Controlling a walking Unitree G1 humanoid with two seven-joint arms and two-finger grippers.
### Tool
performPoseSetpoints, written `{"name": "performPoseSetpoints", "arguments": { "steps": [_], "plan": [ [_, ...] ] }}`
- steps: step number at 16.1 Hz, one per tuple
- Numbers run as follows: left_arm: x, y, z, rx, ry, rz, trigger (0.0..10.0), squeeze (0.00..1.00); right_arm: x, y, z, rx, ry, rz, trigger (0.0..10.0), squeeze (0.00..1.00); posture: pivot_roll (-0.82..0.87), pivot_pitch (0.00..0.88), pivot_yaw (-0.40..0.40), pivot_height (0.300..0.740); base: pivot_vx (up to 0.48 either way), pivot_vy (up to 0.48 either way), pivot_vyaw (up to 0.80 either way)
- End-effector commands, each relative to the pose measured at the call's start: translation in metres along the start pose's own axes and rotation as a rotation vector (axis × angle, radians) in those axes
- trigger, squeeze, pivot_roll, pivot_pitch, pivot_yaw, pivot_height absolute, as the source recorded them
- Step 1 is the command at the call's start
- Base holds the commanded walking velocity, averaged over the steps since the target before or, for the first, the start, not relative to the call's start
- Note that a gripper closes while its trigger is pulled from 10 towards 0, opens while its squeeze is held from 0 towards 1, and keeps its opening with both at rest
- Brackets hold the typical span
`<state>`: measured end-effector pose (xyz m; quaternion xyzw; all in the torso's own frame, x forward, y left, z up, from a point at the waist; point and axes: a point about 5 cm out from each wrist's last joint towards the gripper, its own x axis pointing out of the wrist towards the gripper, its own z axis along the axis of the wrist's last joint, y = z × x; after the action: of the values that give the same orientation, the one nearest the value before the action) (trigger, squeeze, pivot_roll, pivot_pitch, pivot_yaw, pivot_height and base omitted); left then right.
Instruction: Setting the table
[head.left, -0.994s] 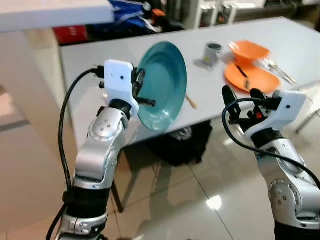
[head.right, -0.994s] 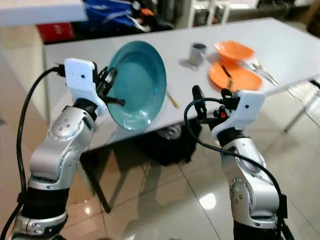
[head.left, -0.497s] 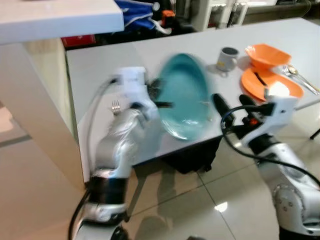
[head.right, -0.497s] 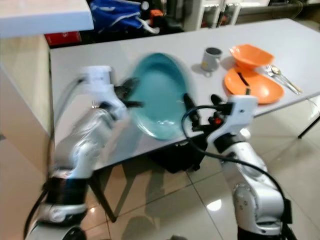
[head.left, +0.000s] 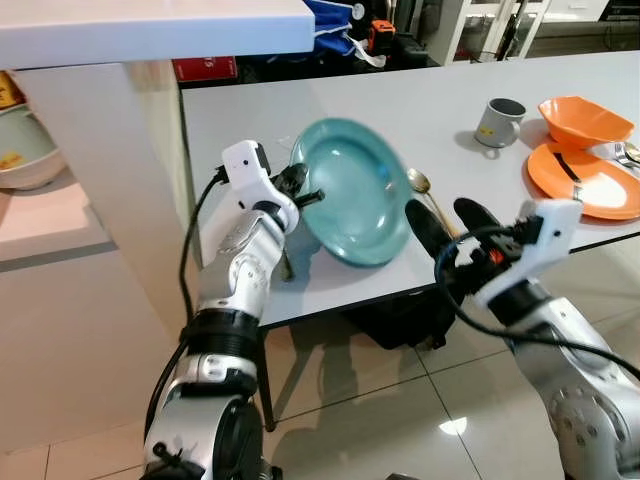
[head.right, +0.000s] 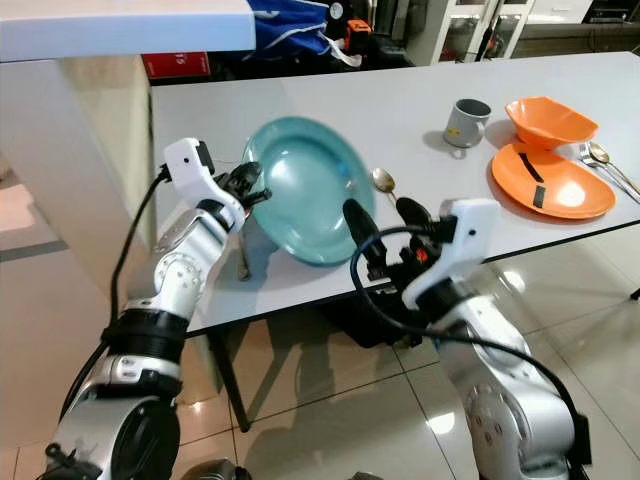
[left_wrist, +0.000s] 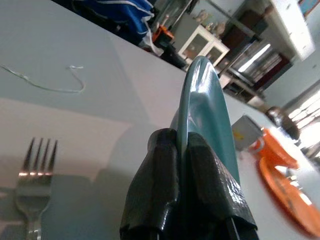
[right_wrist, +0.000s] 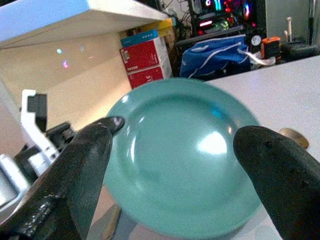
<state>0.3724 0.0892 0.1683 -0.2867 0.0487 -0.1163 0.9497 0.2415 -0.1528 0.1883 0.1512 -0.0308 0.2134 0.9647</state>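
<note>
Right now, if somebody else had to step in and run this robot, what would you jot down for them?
Left end effector: shut on the rim of the teal plate, held tilted over the near side of the white table.
Right end effector: open, nothing in it, just to the right of the plate.
On the table: a fork left of the plate, a spoon to its right; farther right a grey mug, an orange bowl and an orange plate.
Done: one orange setting laid.
Left: lay the teal plate flat between fork and spoon, then release.
</note>
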Motion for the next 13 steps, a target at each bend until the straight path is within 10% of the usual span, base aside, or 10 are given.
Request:
{"name": "performPoseSetpoints", "arguments": {
  "steps": [1, 8, 13],
  "plan": [
    [0.006, -0.007, 0.002, -0.035, -0.013, -0.019, 10.0, 0.0, -0.003, 0.002, 0.003, -0.003, 0.005, 0.016, 10.0, 0.0, -0.04, 0.087, -0.008, 0.74, 0.0, 0.0, 0.0],
    [0.02, 0.0, -0.031, -0.135, 0.12, 0.122, 10.0, 0.0, -0.016, 0.011, -0.009, 0.025, 0.135, 0.071, 10.0, 0.0, -0.09, 0.14, -0.027, 0.74, 0.0, 0.0, 0.0],
    [0.024, 0.005, -0.032, -0.033, 0.12, 0.247, 10.0, 0.0, -0.021, 0.007, -0.02, 0.001, 0.216, 0.026, 10.0, 0.0, -0.11, 0.154, -0.015, 0.74, 0.0, 0.0, 0.0]
  ]
}}
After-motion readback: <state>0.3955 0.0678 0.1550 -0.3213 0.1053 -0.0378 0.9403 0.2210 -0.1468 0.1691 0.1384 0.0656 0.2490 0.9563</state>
